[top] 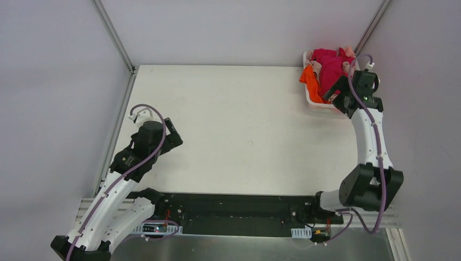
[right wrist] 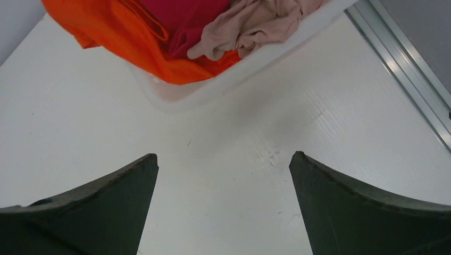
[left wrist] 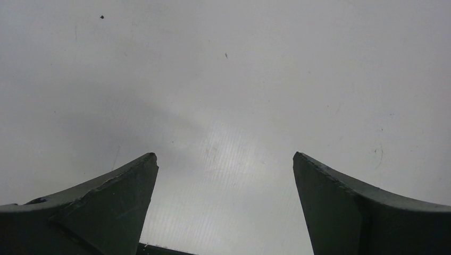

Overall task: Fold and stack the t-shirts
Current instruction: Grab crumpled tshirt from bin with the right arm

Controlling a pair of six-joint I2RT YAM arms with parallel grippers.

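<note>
The t-shirts lie crumpled in a white basket (top: 311, 99) at the table's far right corner: a crimson red one (top: 328, 66), a bright orange one (top: 312, 82) and a pinkish-beige one (right wrist: 255, 24). In the right wrist view the orange shirt (right wrist: 122, 32) hangs over the basket rim (right wrist: 175, 101) beside the red shirt (right wrist: 183, 21). My right gripper (right wrist: 223, 155) hovers open just short of the basket, nothing between its fingers. My left gripper (left wrist: 225, 155) stands open over bare table at the near left (top: 173, 133), far from the shirts.
The white table top (top: 239, 125) stretches between the two arms. Grey walls with aluminium rails (top: 114, 32) close in the left, back and right sides. A metal rail (right wrist: 404, 69) runs along the table's right edge beside the basket.
</note>
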